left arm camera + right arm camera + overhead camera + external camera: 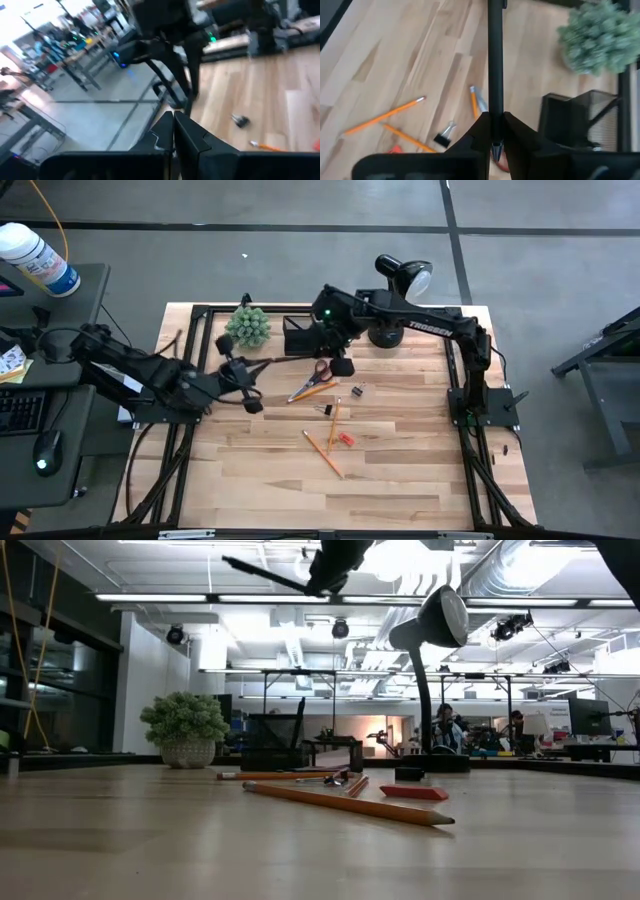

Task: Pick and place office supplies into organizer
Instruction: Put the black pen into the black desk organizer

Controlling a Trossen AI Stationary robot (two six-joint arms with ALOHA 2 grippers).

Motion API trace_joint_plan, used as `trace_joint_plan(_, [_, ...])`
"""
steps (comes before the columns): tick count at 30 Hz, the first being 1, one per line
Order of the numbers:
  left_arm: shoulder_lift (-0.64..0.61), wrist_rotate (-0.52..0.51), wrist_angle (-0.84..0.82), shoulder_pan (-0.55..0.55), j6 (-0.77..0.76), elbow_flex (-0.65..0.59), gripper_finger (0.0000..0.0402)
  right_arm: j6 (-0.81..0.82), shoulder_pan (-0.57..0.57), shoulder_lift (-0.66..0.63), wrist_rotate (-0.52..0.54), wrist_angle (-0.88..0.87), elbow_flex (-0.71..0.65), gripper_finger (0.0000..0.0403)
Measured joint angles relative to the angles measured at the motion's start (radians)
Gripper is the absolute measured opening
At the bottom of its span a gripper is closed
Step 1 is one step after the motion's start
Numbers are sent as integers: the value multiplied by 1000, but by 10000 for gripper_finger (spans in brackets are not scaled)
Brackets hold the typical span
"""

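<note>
The right gripper (496,131) is closed on a dark pen (495,60), held above the scissors (318,372) just beside the organizer (300,337) near the worktop's far edge. The left gripper (173,131) is closed and empty near the left edge. Pencils (322,452), eraser (346,439) and clip (324,410) lie mid-worktop.

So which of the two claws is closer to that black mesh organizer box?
The right gripper, shut on a dark pen, hangs just beside the black mesh organizer. The left gripper, shut, sits farther off, in front of the plant.
</note>
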Motion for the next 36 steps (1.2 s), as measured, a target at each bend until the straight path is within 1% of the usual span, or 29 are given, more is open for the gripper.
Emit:
trace_joint_plan(4, [-59,-3,91,1,117,1,3,-1,-8,0,9,8,30,25])
trace_joint_plan(8, [-109,-11,166,1,197,1,3,-3,-16,0,17,41,48,27])
trace_joint_plan(11, [-141,29,176,2,241,0,13,-3,-18,0,13,76,63,31])
trace_joint_plan(14, [-162,41,191,2,235,0,48,-3,-18,0,13,112,65,30])
trace_joint_plan(18, [-186,38,197,1,222,0,117,-3,-18,0,18,157,64,26])
trace_joint_plan(22, [-201,26,196,1,173,0,181,-2,-18,0,21,233,64,31])
trace_joint_plan(25, [-217,2,214,1,146,0,214,12,-18,-5,28,291,64,31])
trace_joint_plan(30, [-238,-15,308,2,183,0,241,32,-18,-14,28,390,64,26])
trace_joint_plan(36, [-249,-16,396,2,236,1,243,50,-17,-27,28,489,64,35])
